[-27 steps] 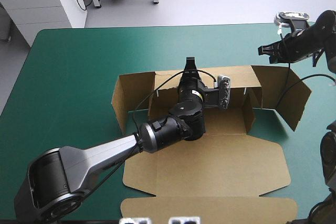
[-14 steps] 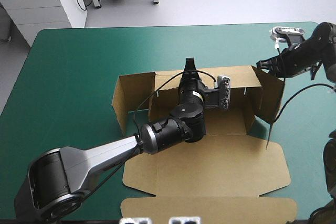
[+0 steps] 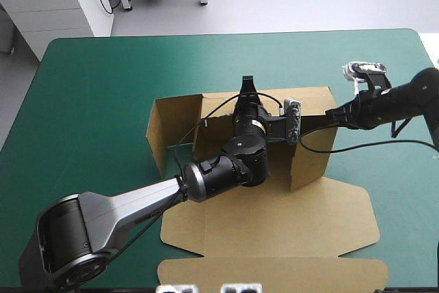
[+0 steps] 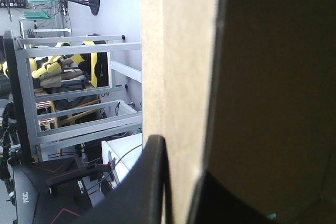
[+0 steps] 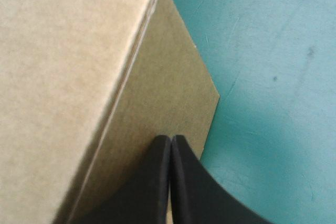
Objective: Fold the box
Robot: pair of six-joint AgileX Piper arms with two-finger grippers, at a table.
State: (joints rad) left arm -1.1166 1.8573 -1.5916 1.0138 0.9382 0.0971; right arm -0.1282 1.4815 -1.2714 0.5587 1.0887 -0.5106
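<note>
In the high view the left arm (image 3: 137, 200) hides the middle of the brown cardboard box (image 3: 274, 221). Whether the right gripper (image 3: 336, 112) touches its side wall is too small to tell. In both wrist views the box is cut off.

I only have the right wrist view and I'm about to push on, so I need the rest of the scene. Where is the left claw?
Observer: The left claw grips the back wall, with the board between its fingers.
Operator: And the left side wall?
Observer: The left side wall stands up, leaning outward.
Operator: What about the lid?
Observer: The lid lies flat on the table, toward the near edge.
</note>
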